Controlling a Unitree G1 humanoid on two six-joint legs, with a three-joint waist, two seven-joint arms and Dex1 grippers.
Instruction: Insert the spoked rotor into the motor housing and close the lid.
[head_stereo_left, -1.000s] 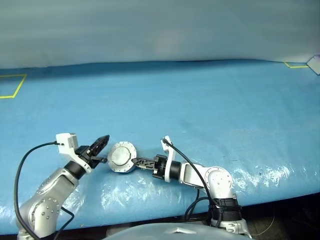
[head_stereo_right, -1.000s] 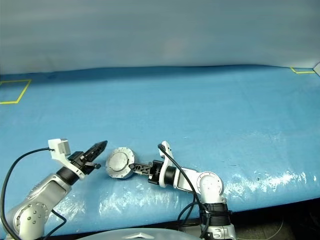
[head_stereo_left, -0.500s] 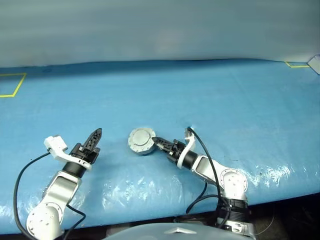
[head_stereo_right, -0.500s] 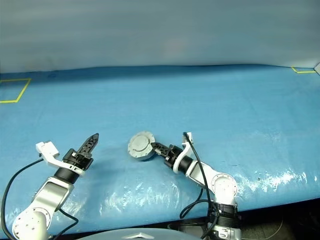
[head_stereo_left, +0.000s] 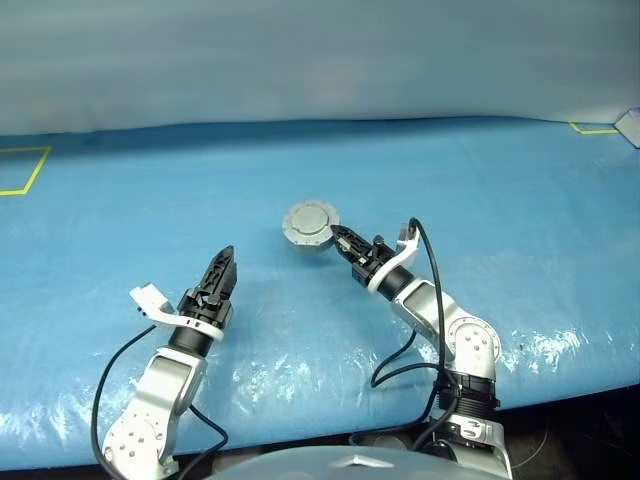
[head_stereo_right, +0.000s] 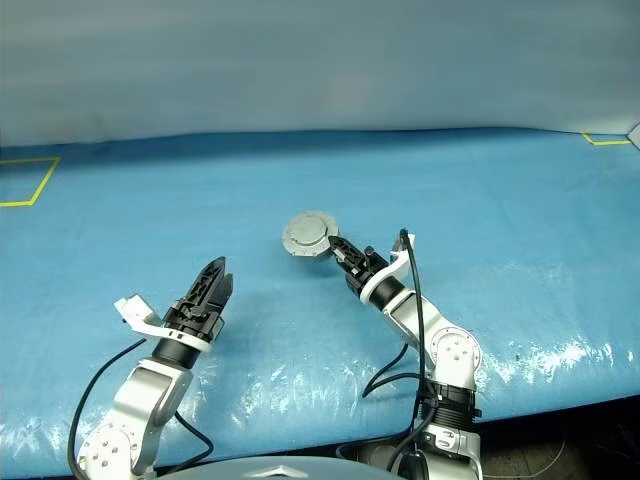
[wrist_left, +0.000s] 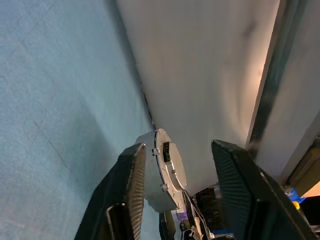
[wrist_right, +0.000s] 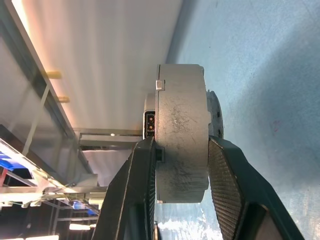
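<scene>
One motor housing, lid closed, clamped in right gripper; left gripper beside it, fingers spread, empty.

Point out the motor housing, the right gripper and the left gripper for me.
motor housing (head_stereo_left: 311, 223), left eye view, its plain grey round face.
right gripper (head_stereo_left: 342, 240), left eye view, between its fingertips.
left gripper (head_stereo_right: 212, 277), right eye view, between its fingertips.

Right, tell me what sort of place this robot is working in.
Probably a robotics test bench in a lab or workshop: a wide table under a shiny blue plastic sheet, yellow tape corner marks on it, and a round grey metal motor housing held up in the right gripper.
</scene>
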